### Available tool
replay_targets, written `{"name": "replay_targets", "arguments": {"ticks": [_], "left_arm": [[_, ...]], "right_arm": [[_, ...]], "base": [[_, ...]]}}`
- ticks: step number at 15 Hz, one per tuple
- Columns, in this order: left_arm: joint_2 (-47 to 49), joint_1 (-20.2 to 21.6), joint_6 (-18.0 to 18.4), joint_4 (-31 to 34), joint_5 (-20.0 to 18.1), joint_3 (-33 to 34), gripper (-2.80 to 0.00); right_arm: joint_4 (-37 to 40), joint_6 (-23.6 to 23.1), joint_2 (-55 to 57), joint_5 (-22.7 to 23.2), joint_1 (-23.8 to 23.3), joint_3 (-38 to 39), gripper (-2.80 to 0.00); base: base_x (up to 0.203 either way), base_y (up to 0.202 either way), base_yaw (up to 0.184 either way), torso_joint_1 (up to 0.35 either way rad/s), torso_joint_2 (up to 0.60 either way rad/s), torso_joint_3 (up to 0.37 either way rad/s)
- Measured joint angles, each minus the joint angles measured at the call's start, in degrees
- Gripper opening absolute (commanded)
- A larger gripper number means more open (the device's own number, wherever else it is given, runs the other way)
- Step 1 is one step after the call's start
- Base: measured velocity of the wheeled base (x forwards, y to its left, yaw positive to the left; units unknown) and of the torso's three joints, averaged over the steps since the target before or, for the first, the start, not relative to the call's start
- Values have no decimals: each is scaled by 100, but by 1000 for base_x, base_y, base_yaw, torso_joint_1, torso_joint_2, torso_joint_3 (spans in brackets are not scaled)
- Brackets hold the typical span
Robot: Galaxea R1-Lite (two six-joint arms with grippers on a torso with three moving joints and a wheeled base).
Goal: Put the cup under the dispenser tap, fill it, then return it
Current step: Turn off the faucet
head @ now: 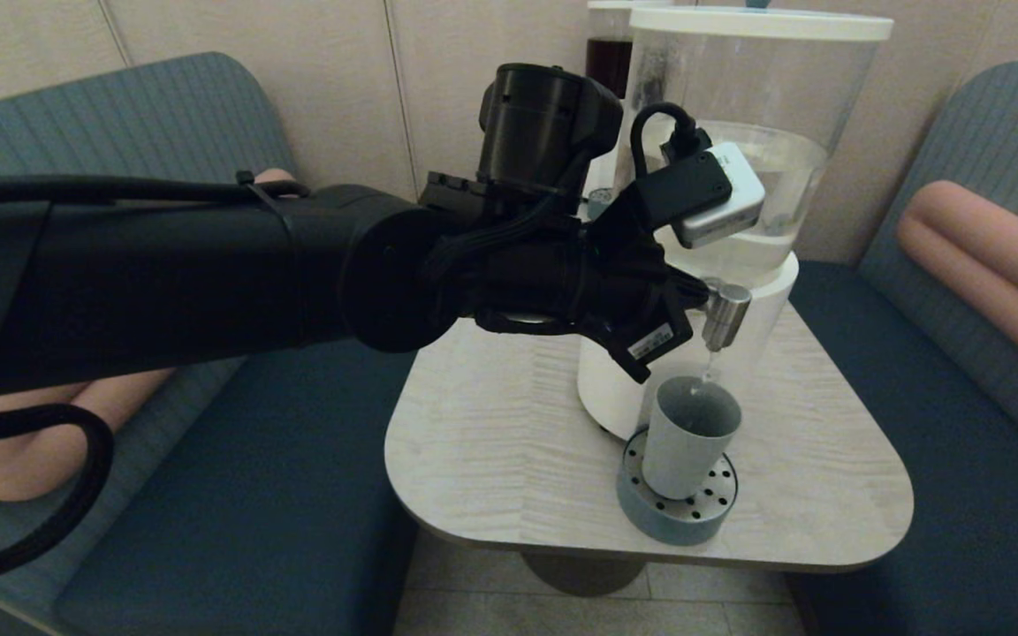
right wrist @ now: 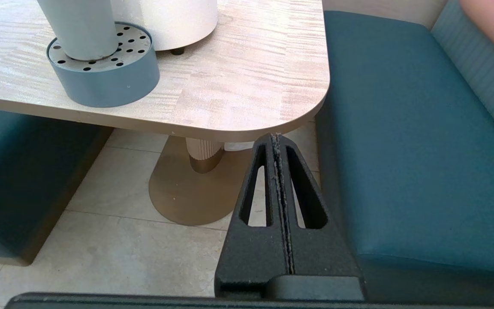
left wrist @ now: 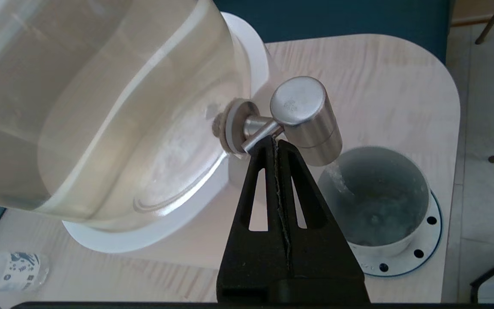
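Note:
The grey-blue cup (head: 690, 437) stands on the round perforated tray (head: 650, 517), directly under the dispenser tap (head: 725, 316). A thin stream of water falls from the nozzle into the cup. In the left wrist view the cup (left wrist: 375, 201) holds rippling water beneath the tap (left wrist: 305, 116). My left gripper (left wrist: 275, 140) is shut, with its tips against the thin steel bar beside the tap's stem. The head view shows the left gripper (head: 693, 296) just left of the tap. My right gripper (right wrist: 276, 136) is shut and empty, parked low beyond the table's corner.
The big dispenser (head: 739, 159) with clear tank and white base stands on the light wooden table (head: 491, 424). A narrower dispenser (head: 608, 62) with dark liquid is behind it. A small labelled bottle (left wrist: 15, 270) stands beside the base. Blue benches (head: 907, 397) flank the table.

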Motion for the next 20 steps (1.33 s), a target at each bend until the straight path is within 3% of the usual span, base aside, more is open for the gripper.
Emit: {"name": "replay_targets", "arguments": {"ticks": [6,20], "left_arm": [[219,0,-11,73,2,-423,-280],[583,-6,-2,-49,-64,-640,-280]], "right_arm": [[1,0,0,0,-2,0,-280],[0,-2,0,-2,-2,0,-280]], "base": [[0,0,0,0,0,0],[0,0,0,0,0,0]]}}
